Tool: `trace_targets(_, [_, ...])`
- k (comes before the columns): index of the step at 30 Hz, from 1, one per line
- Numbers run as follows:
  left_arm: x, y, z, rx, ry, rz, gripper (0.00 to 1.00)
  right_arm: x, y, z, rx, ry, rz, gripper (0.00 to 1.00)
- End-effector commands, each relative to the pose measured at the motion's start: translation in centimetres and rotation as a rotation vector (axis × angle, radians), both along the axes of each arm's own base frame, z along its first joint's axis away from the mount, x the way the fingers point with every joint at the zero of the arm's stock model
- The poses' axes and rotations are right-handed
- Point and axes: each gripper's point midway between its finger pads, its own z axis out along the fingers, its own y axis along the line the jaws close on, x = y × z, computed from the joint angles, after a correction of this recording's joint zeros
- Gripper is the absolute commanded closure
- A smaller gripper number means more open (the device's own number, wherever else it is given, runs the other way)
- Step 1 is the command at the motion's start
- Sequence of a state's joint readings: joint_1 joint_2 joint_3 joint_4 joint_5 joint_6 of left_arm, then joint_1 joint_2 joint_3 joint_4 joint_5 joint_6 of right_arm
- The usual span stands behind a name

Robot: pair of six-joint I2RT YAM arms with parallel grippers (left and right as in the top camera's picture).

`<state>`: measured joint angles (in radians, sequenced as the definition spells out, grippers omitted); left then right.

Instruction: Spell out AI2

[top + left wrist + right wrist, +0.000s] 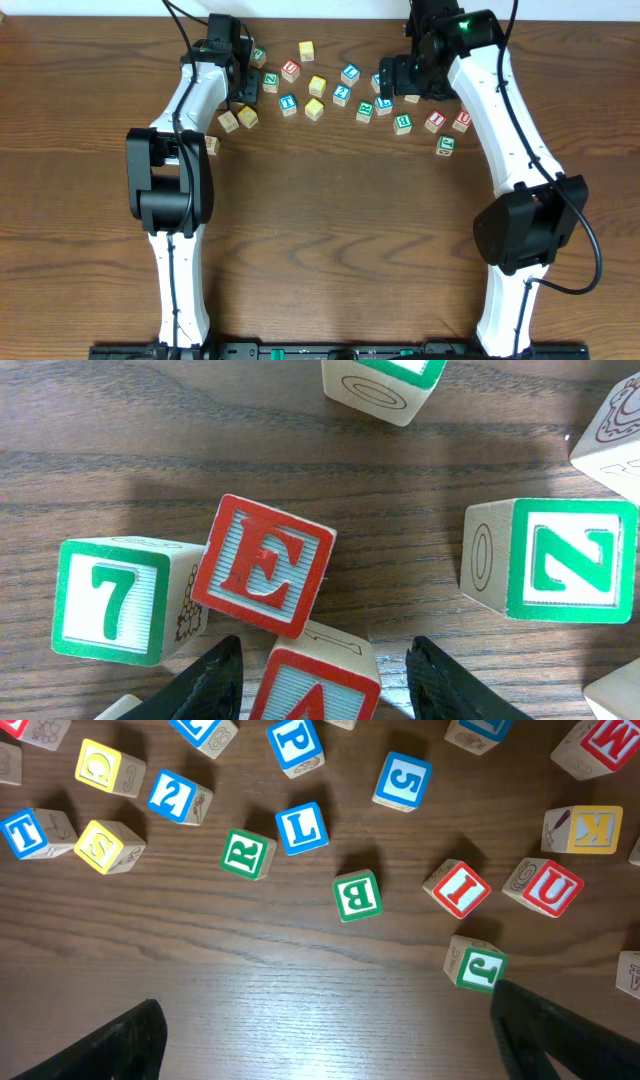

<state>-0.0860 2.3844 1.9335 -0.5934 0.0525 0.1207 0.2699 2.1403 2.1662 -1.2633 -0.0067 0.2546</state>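
Note:
The red-bordered A cube [315, 685] lies at the bottom edge of the left wrist view. My left gripper [325, 645] straddles it, open, with a small gap at each finger; overhead, this gripper [243, 88] hides the cube. The red I cube [461, 888] [434, 121] lies on the right side of the table. The blue 2 cube [176, 796] [342, 94] lies mid-table among others. My right gripper [325, 1005] [403, 82] hangs wide open above bare wood, holding nothing.
A red E cube [263, 565] touches the A cube's far edge, with a green 7 cube [110, 600] to its left and a green N cube [570, 558] to the right. A green J cube [478, 967] lies by my right finger. Several more cubes lie scattered along the back.

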Motion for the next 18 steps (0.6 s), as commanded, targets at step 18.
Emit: trace_targets(18, [-0.6, 0.4, -2.4, 0.013, 0.018, 0.002, 0.55, -0.1, 0.3, 0.0, -0.011, -0.003, 0.016, 0.01])
